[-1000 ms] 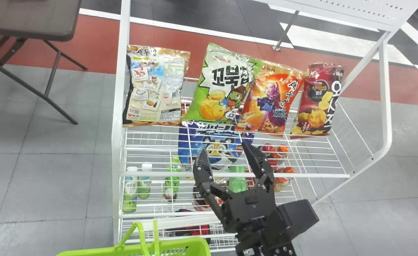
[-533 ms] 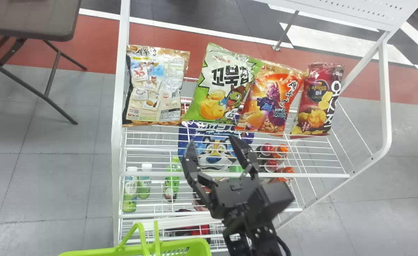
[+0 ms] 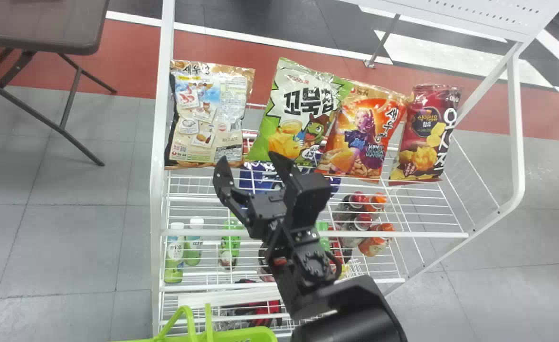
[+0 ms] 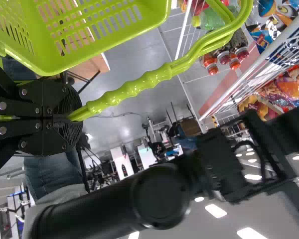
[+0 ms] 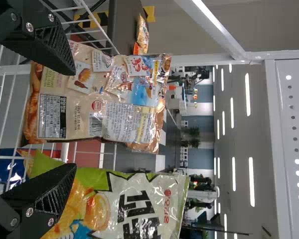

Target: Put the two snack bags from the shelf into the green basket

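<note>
Black right pincer [image 3: 248, 159] open, we are at picking and should next straddle the beige snack bag [image 3: 208, 116].

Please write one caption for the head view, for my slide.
The open right gripper before snack bags on a white wire shelf, green basket in foreground.

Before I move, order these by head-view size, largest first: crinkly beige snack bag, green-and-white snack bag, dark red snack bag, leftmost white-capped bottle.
1. Beige snack bag and green-and-white snack bag: too alike to rank
2. Dark red snack bag
3. Leftmost white-capped bottle
</note>
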You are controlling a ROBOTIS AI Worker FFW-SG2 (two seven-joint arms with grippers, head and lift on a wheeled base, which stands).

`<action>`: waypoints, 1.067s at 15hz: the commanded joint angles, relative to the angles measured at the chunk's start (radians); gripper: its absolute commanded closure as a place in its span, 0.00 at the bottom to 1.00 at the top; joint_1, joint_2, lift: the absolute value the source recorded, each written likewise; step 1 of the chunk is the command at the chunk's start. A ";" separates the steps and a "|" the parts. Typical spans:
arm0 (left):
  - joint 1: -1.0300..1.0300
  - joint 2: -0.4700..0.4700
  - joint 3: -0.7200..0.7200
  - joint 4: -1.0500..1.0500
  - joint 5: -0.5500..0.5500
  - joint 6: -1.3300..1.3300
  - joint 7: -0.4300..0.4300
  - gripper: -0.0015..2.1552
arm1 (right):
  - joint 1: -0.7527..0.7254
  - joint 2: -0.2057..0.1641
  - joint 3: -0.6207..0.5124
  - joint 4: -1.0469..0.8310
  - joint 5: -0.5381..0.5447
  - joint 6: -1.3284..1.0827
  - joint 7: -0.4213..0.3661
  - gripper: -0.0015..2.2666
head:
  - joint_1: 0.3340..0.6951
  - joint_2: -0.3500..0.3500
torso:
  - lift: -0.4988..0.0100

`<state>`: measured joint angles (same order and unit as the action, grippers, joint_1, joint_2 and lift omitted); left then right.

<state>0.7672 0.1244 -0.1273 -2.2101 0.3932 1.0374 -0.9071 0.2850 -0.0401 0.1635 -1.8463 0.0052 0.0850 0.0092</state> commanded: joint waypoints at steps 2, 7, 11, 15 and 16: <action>-0.008 -0.002 -0.005 0.009 -0.007 0.011 0.007 0.99 | -0.102 0.003 0.008 0.090 -0.013 0.009 0.000 0.08 | 1.00 0.07 | 0.97; -0.023 -0.002 -0.005 0.030 -0.007 0.011 0.008 0.99 | -0.225 0.020 0.021 0.208 -0.027 0.028 0.002 0.08 | 1.00 0.12 | 0.97; -0.035 -0.002 -0.002 0.038 -0.007 0.008 0.008 0.99 | -0.290 0.031 0.021 0.257 -0.073 0.077 0.015 0.08 | 1.00 0.15 | 0.97; -0.048 -0.002 0.000 0.047 -0.007 0.011 0.008 0.99 | -0.337 0.039 0.016 0.277 -0.129 0.169 0.109 0.08 | 1.00 0.21 | 0.97; -0.055 -0.002 0.000 0.050 -0.007 0.011 0.008 0.99 | -0.357 0.039 0.016 0.297 -0.136 0.178 0.117 0.08 | 1.00 0.22 | 0.97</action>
<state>0.7216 0.1227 -0.1274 -2.1651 0.3865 1.0476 -0.8988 -0.0459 -0.0037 0.1796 -1.5708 -0.1207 0.2380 0.1198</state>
